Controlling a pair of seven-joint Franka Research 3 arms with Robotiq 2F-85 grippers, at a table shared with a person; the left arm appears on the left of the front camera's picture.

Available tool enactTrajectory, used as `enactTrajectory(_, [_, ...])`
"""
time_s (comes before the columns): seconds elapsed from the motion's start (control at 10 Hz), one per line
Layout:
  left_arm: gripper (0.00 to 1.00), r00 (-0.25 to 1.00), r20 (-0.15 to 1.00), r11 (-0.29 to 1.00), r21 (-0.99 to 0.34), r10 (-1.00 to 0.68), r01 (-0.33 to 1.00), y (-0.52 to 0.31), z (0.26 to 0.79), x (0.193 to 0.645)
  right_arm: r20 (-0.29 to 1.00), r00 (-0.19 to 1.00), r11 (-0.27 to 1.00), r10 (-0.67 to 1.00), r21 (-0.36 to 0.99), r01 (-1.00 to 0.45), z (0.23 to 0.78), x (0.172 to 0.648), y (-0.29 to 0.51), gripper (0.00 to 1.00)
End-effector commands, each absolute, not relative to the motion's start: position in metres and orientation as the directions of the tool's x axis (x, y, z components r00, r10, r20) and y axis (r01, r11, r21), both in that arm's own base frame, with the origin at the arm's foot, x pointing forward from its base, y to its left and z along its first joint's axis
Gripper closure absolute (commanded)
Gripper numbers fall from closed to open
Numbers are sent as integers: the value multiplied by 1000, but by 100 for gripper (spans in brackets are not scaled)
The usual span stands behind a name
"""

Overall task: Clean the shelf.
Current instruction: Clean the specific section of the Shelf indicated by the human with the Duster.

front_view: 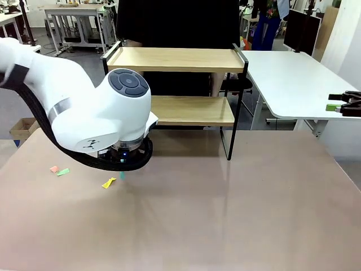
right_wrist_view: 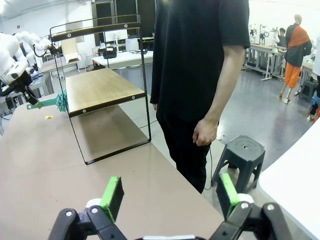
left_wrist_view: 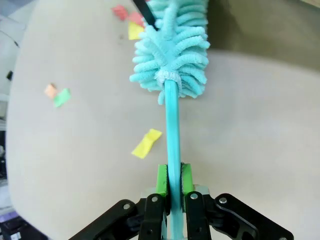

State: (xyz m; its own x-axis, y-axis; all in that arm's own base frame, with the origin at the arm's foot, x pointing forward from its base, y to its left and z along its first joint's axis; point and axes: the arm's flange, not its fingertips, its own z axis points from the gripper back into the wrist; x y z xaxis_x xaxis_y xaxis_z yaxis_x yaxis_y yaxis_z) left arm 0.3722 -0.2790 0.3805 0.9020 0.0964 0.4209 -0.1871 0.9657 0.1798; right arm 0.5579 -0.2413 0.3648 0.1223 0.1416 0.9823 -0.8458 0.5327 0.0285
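The shelf [front_view: 175, 59] stands at the table's far edge, a thin black frame with two light wooden boards; it also appears in the right wrist view [right_wrist_view: 100, 87]. My left gripper [left_wrist_view: 173, 177] is shut on the teal handle of a fluffy teal duster [left_wrist_view: 172, 50], whose head lies over the tan table near the shelf's left end. In the front view the left arm's white wrist [front_view: 121, 113] hangs low in front of the shelf's left side. My right gripper [right_wrist_view: 170, 200] stands open with nothing between its fingers, out at the far right [front_view: 344, 104].
Small paper scraps lie on the table: yellow [left_wrist_view: 146, 143], orange [left_wrist_view: 50, 90], green [left_wrist_view: 62, 97], and more beside the duster head [left_wrist_view: 127, 20]. A person in black [right_wrist_view: 200, 75] stands behind the shelf. A grey stool [right_wrist_view: 243, 150] and a white desk [front_view: 293, 79] are to the right.
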Motion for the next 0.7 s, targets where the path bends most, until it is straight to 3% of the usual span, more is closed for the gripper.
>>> enactTrajectory(0.0, [87,879,474,971,186,44,-149,-275,398,356,983,118,532,142,25,-846,368,558,-239,0])
enactTrajectory(0.1, [87,869,495,991,118,-4,-63,-287,401,349,983,118,532,142,25,-846,368,558,-239,0])
enactTrajectory(0.2, [87,895,441,969,182,72,-168,-282,391,366,983,118,532,142,25,-846,368,558,-239,0])
enactTrajectory(0.6, [87,894,444,974,174,51,-142,-286,391,362,983,118,532,142,25,-846,368,558,-239,0])
